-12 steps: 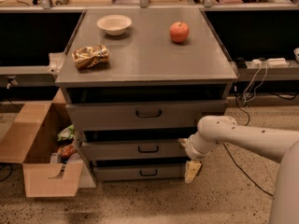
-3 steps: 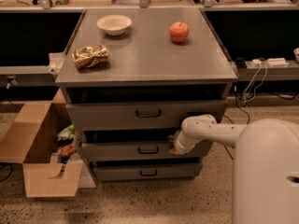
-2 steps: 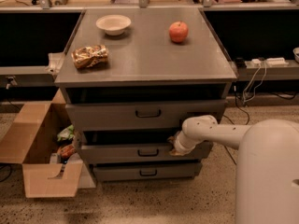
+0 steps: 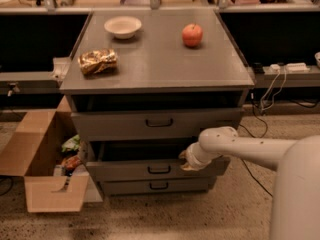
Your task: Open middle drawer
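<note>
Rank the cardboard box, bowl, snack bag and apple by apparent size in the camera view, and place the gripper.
1. cardboard box
2. snack bag and bowl: alike, unranked; the bowl sits farther back.
3. apple
The gripper is at the middle drawer front, right of its handle.

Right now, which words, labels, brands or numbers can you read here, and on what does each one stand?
None can be read.
Snack bag: its print is too blurred to read.
Middle drawer, with the claw at its upper front edge: no label shows.
</note>
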`<state>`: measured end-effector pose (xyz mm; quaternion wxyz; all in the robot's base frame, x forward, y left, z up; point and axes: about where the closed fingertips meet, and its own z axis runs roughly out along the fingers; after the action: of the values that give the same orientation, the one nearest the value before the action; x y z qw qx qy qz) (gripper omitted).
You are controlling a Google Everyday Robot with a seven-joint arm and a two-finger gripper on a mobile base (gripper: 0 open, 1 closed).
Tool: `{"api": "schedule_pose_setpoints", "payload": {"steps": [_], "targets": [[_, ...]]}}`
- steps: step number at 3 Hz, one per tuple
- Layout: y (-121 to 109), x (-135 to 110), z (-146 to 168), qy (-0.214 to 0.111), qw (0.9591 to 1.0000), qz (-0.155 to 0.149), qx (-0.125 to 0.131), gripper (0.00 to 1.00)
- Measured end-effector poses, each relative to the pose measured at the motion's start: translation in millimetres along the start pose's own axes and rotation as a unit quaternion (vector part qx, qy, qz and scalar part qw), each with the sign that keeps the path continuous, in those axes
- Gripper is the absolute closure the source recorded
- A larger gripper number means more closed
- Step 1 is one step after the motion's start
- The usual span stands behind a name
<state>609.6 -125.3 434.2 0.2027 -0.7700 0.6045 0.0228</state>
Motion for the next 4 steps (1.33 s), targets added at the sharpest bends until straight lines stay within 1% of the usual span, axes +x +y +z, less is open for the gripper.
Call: {"api": "schedule_pose_setpoints", "payload": {"steps": [1, 2, 3, 4], "targets": [[-0.6, 0.2, 0.4, 0.0, 1.0, 0.0, 0.0, 0.78], [-0.5, 0.2, 0.4, 0.0, 1.0, 0.0, 0.0, 0.53], [-0.5, 0.2, 0.4, 0.0, 1.0, 0.0, 0.0, 0.24], [-0.4, 0.1, 0.5, 0.0, 1.0, 0.0, 0.0, 0.0]]}}
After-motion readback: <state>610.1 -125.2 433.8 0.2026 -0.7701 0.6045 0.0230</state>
